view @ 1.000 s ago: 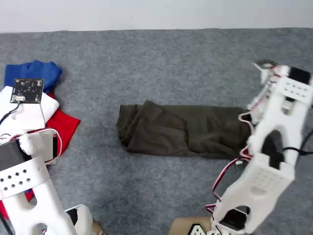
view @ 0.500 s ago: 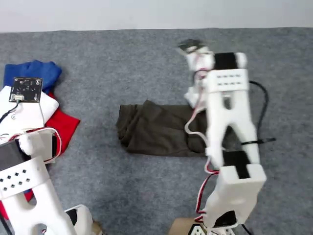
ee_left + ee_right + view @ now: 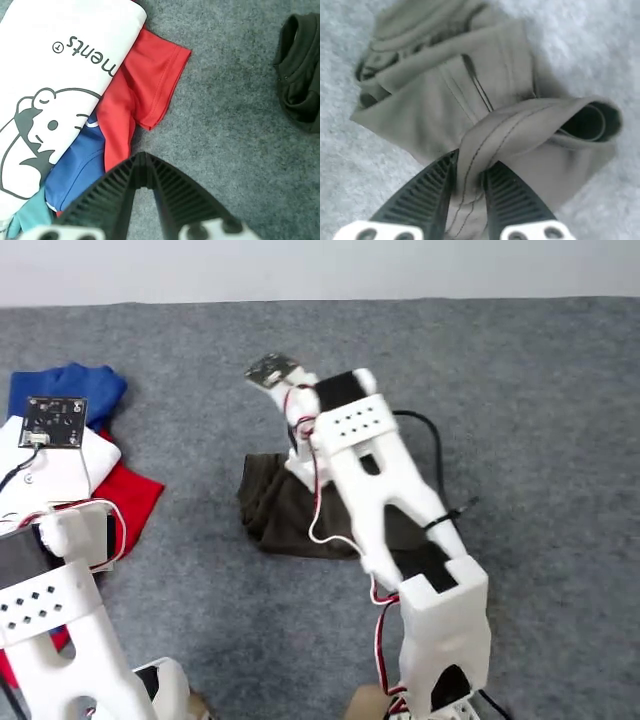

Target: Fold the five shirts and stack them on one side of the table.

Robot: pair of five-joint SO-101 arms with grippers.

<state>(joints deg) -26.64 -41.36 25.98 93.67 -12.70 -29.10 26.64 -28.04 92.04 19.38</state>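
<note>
Grey mat [image 3: 200, 360] covers the table. Pile at the left edge: white shirt [image 3: 55, 465] with a cartoon print on top, red shirt [image 3: 135, 495] under it sticking out toward centre, blue shirt [image 3: 65, 390] at the far end; left wrist view also shows a teal cloth [image 3: 30, 215] at the pile's edge. Left arm [image 3: 60, 620] stands over the near part of the pile, with a small board [image 3: 57, 425] on it above the white shirt. Left gripper [image 3: 144, 160] has its jaws closed together with nothing in them, hanging over bare mat just beside the red sleeve.

Olive shirt [image 3: 275, 515] lies mid-table, well apart from the pile. Right arm [image 3: 380, 490] stretches diagonally across it. Right gripper [image 3: 469, 167] is clamped on a doubled hem of the olive shirt, jaws nearly closed with cloth between, and the held fold loops up over the rest of the garment.

In the high view the right arm covers most of the olive shirt, so just its left end and a strip at the near edge are visible, and the fingertips are under the wrist. The left arm cuts off the pile's near side.

A second ago the olive shirt lay stretched long toward the right with the right arm at its right end; since then that arm has swung left across it and the right end has come over with it. Left arm and pile unchanged
</note>
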